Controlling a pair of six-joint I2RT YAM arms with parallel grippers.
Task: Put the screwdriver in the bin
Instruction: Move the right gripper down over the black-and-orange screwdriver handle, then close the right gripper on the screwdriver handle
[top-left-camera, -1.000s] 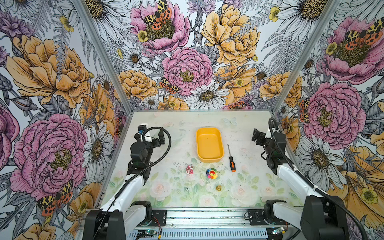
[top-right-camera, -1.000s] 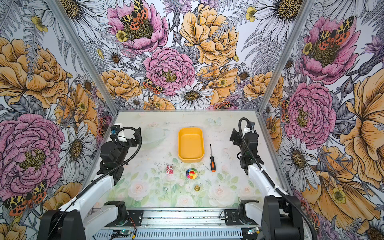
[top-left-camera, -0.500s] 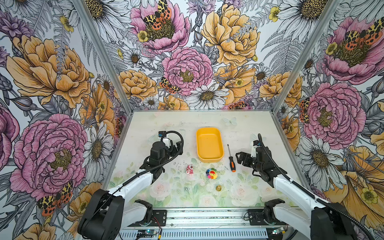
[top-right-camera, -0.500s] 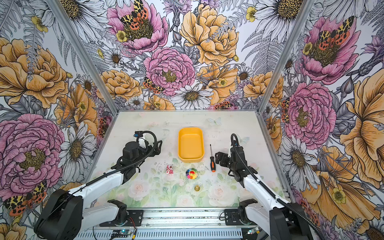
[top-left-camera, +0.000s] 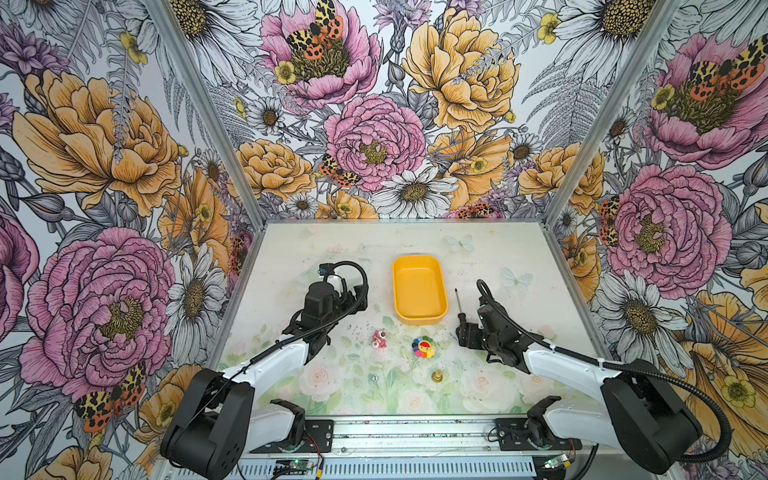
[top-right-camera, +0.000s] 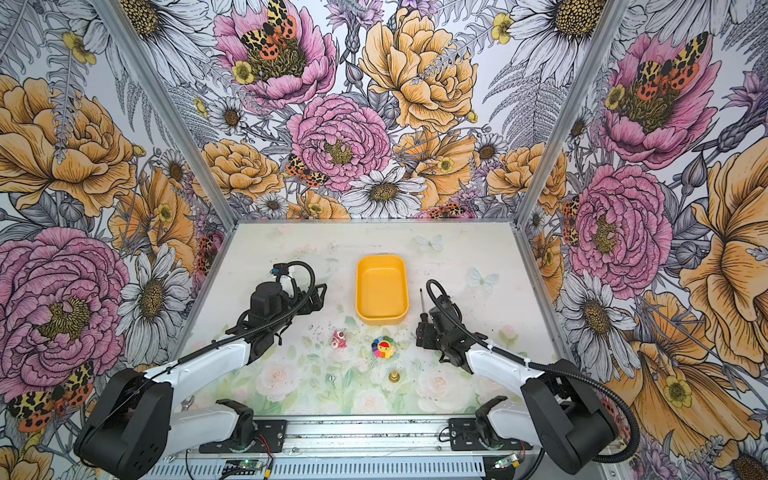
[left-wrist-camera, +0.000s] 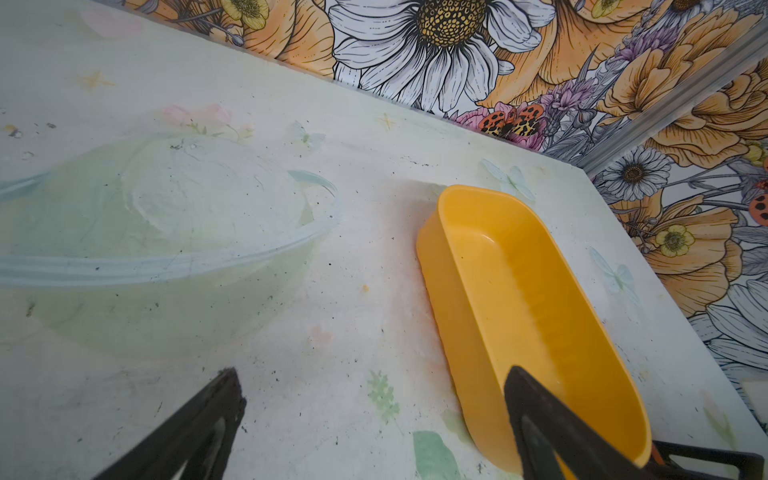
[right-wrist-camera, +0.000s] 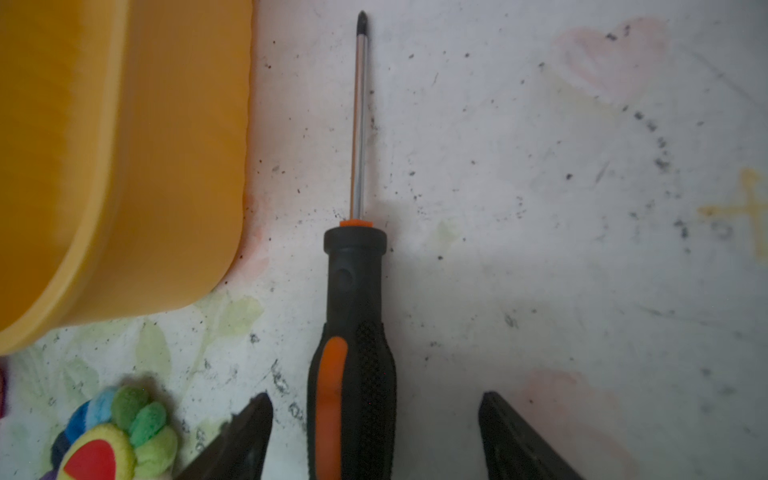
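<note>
The screwdriver (top-left-camera: 458, 300) lies on the table just right of the yellow bin (top-left-camera: 417, 291), its shaft pointing to the back. In a top view it shows again (top-right-camera: 422, 301) beside the bin (top-right-camera: 381, 291). My right gripper (top-left-camera: 464, 334) sits low over the handle and hides it from above. In the right wrist view the black-and-orange handle of the screwdriver (right-wrist-camera: 353, 332) lies between the fingers of my right gripper (right-wrist-camera: 374, 405), which is open with gaps on both sides. My left gripper (top-left-camera: 358, 298) is open and holds nothing, left of the bin (left-wrist-camera: 519, 291).
A pink toy (top-left-camera: 379, 338), a rainbow flower toy (top-left-camera: 423, 347), a small brass piece (top-left-camera: 436, 376) and a tiny die (top-left-camera: 375, 378) lie in front of the bin. A bowl (left-wrist-camera: 166, 249) is printed on the tabletop left of the bin. Walls close three sides.
Both arms swung in from the sides towards the middle. The right gripper came down over the screwdriver handle and its jaws narrowed. The left gripper reached up beside the bin.
</note>
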